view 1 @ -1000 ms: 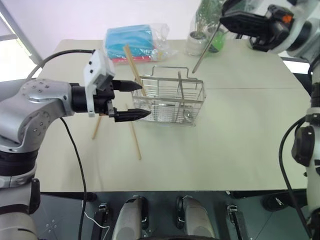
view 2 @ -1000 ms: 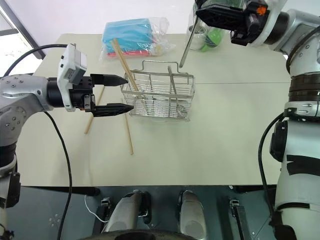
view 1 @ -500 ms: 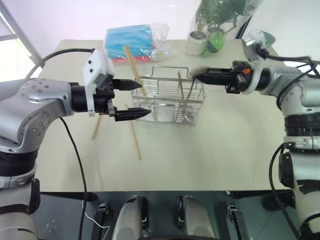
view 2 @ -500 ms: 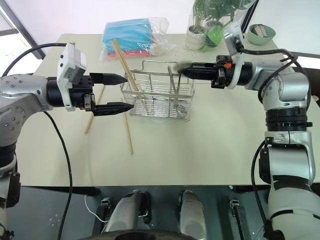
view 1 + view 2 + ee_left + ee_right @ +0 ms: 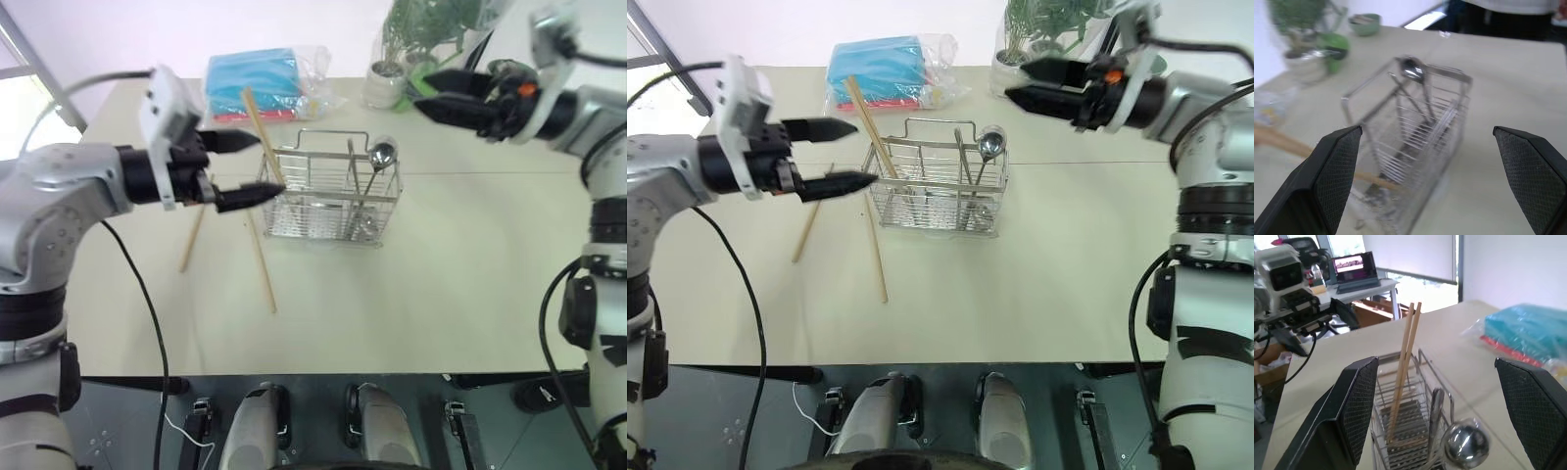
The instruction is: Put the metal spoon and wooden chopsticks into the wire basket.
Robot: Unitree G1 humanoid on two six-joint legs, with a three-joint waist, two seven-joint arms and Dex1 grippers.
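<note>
Head view: metal spoon (image 5: 376, 164) stands bowl-up in the wire basket (image 5: 333, 201), chopsticks (image 5: 263, 137) lean in its left end, two more (image 5: 261, 262) lie on the tabletop (image 5: 441, 255). Wrist views: left gripper (image 5: 1432, 171) and right gripper (image 5: 1442, 411) jaws spread, holding nothing.

A blue plastic-wrapped packet (image 5: 257, 80) with a red layer under it is seen at the far edge of the pale table (image 5: 441, 284), partly covered by a clear crinkled bag (image 5: 315, 76). To its right, a potted green plant (image 5: 397, 49) in a clear wrapper is set at the table's far edge, with a bright green ball-like object (image 5: 424, 86) just beside it. In the right wrist view, an open laptop (image 5: 1355, 268) is shown on a further table in the background, and a small green bowl (image 5: 1365, 23) is seen in the left wrist view.
</note>
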